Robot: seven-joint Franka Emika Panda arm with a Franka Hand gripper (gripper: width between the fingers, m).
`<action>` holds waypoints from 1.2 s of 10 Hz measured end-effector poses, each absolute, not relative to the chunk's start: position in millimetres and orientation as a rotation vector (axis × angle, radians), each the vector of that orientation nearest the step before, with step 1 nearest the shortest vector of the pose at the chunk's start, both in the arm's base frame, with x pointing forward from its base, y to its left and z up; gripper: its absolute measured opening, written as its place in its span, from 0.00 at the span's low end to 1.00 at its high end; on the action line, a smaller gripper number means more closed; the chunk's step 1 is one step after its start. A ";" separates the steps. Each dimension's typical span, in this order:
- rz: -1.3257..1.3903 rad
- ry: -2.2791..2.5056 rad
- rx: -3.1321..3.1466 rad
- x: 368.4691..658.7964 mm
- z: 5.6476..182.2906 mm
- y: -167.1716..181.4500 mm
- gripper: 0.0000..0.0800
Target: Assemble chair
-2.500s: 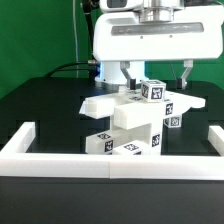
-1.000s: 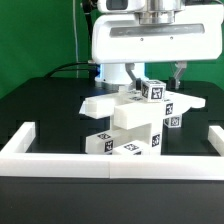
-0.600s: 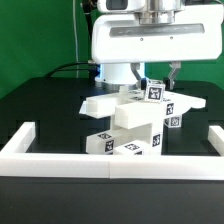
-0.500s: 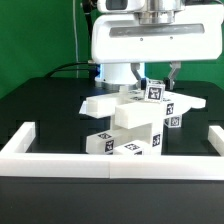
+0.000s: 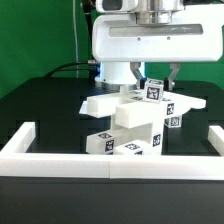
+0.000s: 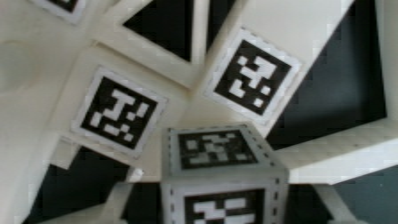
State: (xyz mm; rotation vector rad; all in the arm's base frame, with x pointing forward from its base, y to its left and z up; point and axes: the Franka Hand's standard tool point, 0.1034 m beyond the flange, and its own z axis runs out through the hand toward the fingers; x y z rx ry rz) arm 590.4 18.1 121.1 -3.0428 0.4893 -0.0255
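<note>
Small block atop chair pile (image 5: 130, 118) (behind rail (image 5: 60, 163))

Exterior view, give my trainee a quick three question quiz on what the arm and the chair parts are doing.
1. True or false: the gripper holds nothing.
2. The white rail lies: A behind the parts; B nearer the camera than the parts; C on top of them.
3. Fill in: the table is coloured ___.
Key: 1 false, it is shut on the small block. 2 B. 3 black.
</note>
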 end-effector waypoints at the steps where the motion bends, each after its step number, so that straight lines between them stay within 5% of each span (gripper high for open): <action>1: -0.024 0.540 -3.034 590.4 121.1 18.1 0.36; 5: -0.018 0.732 -2.993 590.4 121.1 18.2 0.42; 6: -0.021 0.641 -3.015 590.4 121.0 18.7 0.65; 7: -0.020 0.628 -3.017 590.2 120.9 20.4 0.77; 12: -0.062 -0.154 -3.096 590.6 119.5 22.7 0.81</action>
